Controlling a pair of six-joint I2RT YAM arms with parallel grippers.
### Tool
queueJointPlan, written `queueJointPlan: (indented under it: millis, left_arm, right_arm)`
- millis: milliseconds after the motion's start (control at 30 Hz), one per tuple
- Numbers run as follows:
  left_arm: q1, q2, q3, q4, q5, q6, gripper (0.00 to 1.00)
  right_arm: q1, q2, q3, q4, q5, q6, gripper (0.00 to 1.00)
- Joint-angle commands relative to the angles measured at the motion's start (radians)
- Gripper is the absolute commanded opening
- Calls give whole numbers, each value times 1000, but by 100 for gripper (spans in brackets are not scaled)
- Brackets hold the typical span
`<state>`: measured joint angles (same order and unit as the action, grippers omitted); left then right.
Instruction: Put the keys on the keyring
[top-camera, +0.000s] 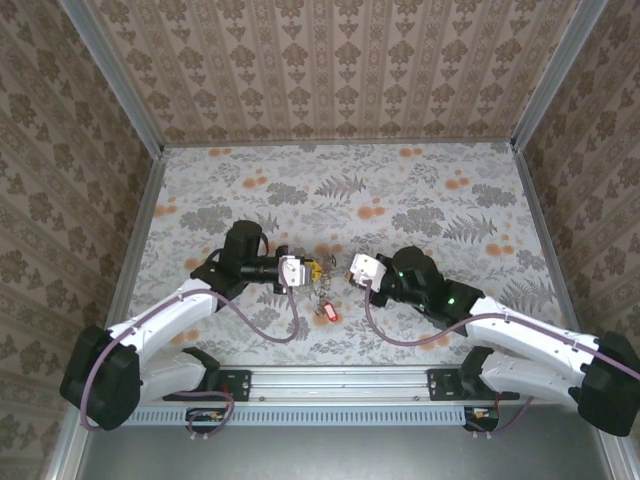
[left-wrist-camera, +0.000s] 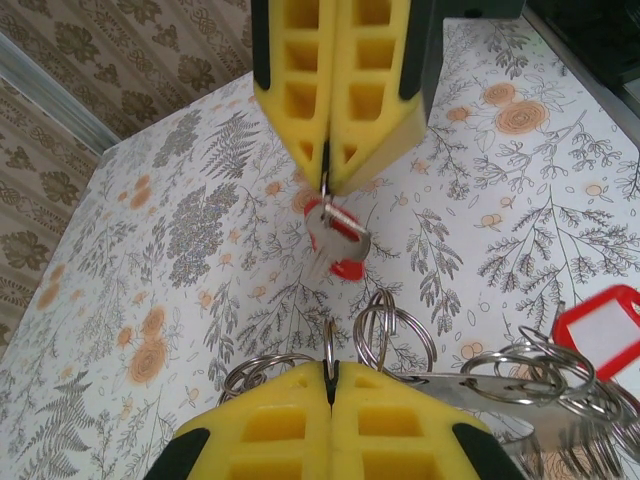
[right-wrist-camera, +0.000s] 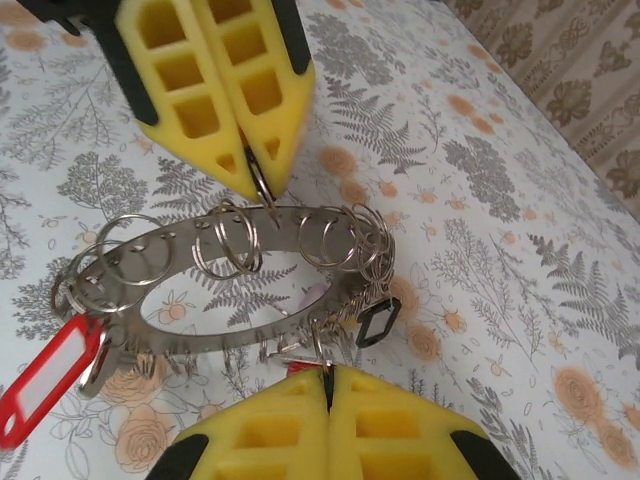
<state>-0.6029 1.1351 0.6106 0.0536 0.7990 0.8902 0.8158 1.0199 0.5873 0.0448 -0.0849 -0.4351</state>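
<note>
The keyring (right-wrist-camera: 190, 340) is a wide flat metal oval hung with several small split rings, a red tag (right-wrist-camera: 45, 375) and a black tag (right-wrist-camera: 378, 322). It hangs above the floral table between my grippers (top-camera: 320, 293). My left gripper (right-wrist-camera: 262, 175) is shut on one of its small rings, also seen in the left wrist view (left-wrist-camera: 330, 372) with the band (left-wrist-camera: 464, 389) to the right. My right gripper (right-wrist-camera: 327, 372) is shut on the small ring of a key. That key (left-wrist-camera: 335, 235), metal with a red tag, dangles under the right gripper (left-wrist-camera: 326, 185). In the top view the left gripper (top-camera: 308, 270) and right gripper (top-camera: 350, 268) nearly meet.
The floral table (top-camera: 420, 190) stretches away behind the grippers. Patterned walls (top-camera: 330, 70) close it in at the back and on both sides. A metal rail (top-camera: 330, 382) runs along the near edge by the arm bases.
</note>
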Motion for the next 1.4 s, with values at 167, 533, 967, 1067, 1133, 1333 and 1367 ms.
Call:
queueJointPlan:
  millis: [167,533,967,1067,1133,1333,1367]
  left_arm:
    - [-11,6,11,42,31,-29,0]
    - [-11,28,32,17,-23,-58,0]
    - [-11,32,26,31,-21,-65,0]
    - [-11,31,25,38,-17,-68,0]
    - [-11,30,23,45,-15,-72,0]
    - [-13,25,18,54,-11,-76,0]
    - [-14,25,18,56,-11,-76,0]
  right_arm:
    - [13,160,107,96,-63,-14,0]
    - [106,98,60,11,-178,6,0]
    - [84,15,8,14,-84,51,0]
    - [60,0,4,18,-63,79,0]
    - [45,8,14,11,-68,97,0]
    - [41,94,63,16,-112,140,0]
    - [41,113,70,27,-115,153,0]
